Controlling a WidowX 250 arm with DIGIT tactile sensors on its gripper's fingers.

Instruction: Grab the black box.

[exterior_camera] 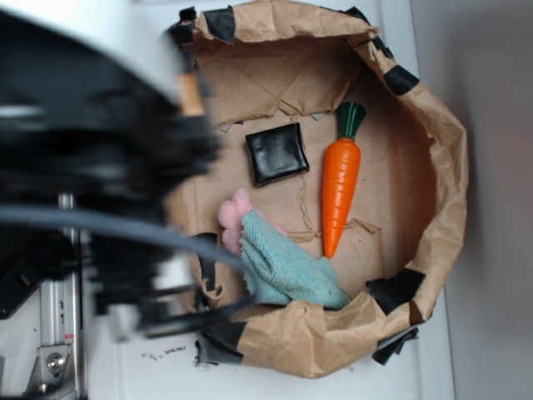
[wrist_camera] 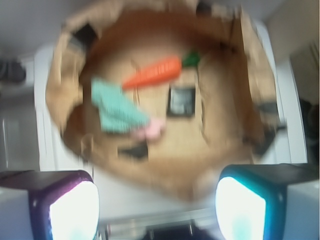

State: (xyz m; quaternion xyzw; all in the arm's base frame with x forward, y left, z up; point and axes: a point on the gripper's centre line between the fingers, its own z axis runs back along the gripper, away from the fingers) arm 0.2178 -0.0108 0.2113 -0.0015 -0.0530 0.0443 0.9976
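Observation:
The black box (exterior_camera: 277,153), small, flat and glossy, lies on the floor of a brown paper bag tray (exterior_camera: 441,192), left of the orange carrot (exterior_camera: 340,187). In the blurred wrist view the black box (wrist_camera: 181,101) sits just under the carrot (wrist_camera: 152,73). My gripper (wrist_camera: 157,207) is open and empty, high above the tray's near rim, well short of the box. In the exterior view only the blurred dark arm (exterior_camera: 92,150) shows at the left; the fingers are hidden.
A teal cloth (exterior_camera: 287,271) with a pink toy (exterior_camera: 233,218) under it lies in the tray below the box. Black tape patches (exterior_camera: 396,290) mark the paper rim. A metal rail (exterior_camera: 58,333) runs at the lower left.

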